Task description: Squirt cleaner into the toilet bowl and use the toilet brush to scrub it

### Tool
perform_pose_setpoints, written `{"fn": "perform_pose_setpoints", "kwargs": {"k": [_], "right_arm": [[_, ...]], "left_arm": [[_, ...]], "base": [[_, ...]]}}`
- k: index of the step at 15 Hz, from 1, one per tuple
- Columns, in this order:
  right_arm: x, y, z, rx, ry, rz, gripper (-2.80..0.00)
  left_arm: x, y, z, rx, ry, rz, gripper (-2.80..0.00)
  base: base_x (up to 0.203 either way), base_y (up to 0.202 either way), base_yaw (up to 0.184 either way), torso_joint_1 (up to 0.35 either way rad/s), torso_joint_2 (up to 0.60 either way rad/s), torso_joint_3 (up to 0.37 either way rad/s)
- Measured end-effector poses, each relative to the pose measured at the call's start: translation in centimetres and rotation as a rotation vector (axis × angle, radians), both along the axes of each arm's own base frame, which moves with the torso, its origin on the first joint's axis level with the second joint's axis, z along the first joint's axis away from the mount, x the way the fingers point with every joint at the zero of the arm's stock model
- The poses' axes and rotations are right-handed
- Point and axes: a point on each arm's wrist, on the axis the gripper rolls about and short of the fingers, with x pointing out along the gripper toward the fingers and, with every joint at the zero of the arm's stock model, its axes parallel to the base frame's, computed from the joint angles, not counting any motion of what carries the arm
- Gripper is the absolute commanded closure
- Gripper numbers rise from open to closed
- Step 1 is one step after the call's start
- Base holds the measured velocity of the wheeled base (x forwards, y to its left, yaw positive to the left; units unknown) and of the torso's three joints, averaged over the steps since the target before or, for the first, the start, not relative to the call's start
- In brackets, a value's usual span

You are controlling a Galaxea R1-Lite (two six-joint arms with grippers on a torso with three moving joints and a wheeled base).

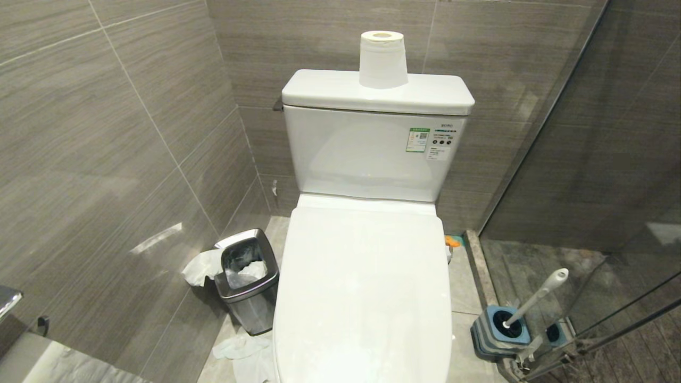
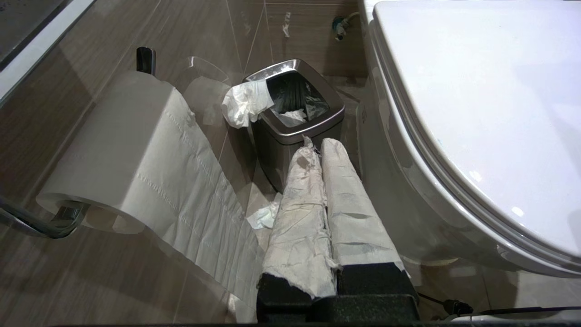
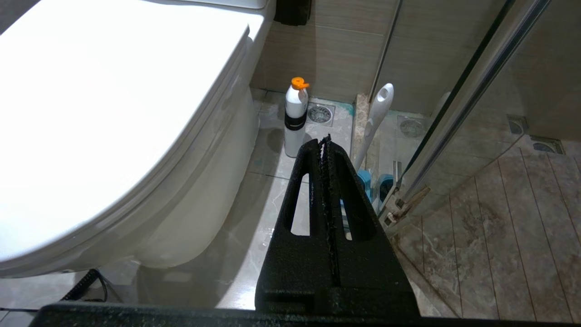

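The white toilet bowl point(image 1: 362, 298) fills the middle of the head view with its lid down, so the basin is hidden. The toilet brush point(image 1: 537, 298) leans in a grey-and-blue holder point(image 1: 503, 330) on the floor to the toilet's right; only its white handle point(image 3: 374, 122) shows. A white bottle with an orange cap point(image 3: 295, 120) stands beside the toilet base. The cleaner itself is in the right wrist view. My left gripper point(image 2: 317, 141), its fingers wrapped in white paper, hangs shut and empty left of the toilet point(image 2: 476, 113). My right gripper point(image 3: 324, 141) hangs shut and empty right of the toilet point(image 3: 113, 113). Neither shows in the head view.
A square steel waste bin point(image 1: 247, 279) with tissue spilling out stands left of the toilet. Crumpled tissue point(image 1: 242, 351) lies on the floor. A paper roll point(image 1: 383, 58) sits on the tank, another point(image 2: 127, 150) hangs on the left wall. A glass shower door point(image 1: 612, 213) bounds the right.
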Motion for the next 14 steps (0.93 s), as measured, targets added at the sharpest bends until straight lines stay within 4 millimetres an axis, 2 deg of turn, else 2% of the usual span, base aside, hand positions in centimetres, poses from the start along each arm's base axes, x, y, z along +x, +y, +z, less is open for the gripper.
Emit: {"fn": "perform_pose_setpoints", "kwargs": {"k": [14], "right_arm": [[0.0,0.0,0.0,0.0,0.0,0.0,0.0]], "left_arm": [[0.0,0.0,0.0,0.0,0.0,0.0,0.0]], "base": [[0.0,0.0,0.0,0.0,0.0,0.0]]}}
